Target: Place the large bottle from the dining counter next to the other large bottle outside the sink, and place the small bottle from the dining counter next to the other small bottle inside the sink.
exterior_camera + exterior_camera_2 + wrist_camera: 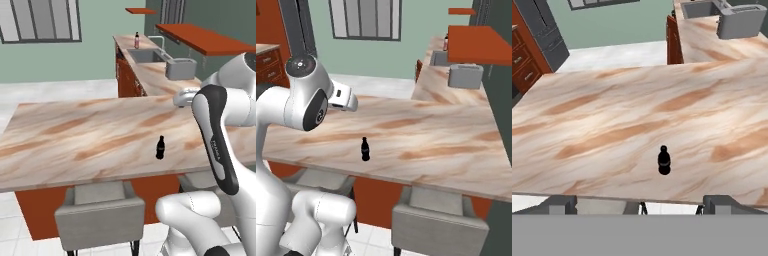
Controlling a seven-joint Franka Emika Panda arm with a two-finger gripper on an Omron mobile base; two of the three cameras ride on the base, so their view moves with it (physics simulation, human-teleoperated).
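Your hand is released, its fingers spread as wide as they go and gripping nothing, and it looks down from above and behind onto the dining surface [612,115]. The small bottle [664,160] stands upright below and ahead of the hand, close to the near edge of that surface and well apart from everything else on it. Judging from this, the step in hand is the reach for that bottle, not yet begun. To do it well, bring the hand down and forward until the open fingers straddle the body below the narrow neck, keep the approach level so you do not knock it toward the edge, and clench only once the bottle sits squarely between the fingers; it is short and slim, so a glancing touch would likely tip it. The sink [145,55] lies far ahead of the hand and to its right, on the other worktop, so expect a long carry afterwards. Count of things: one small black bottle on the dining surface; one bottle with a red label [136,40] standing just beside the sink, too small to read closely; one grey box-shaped appliance [180,68] nearer than the sink; two grey stools [99,210] tucked under the near edge.
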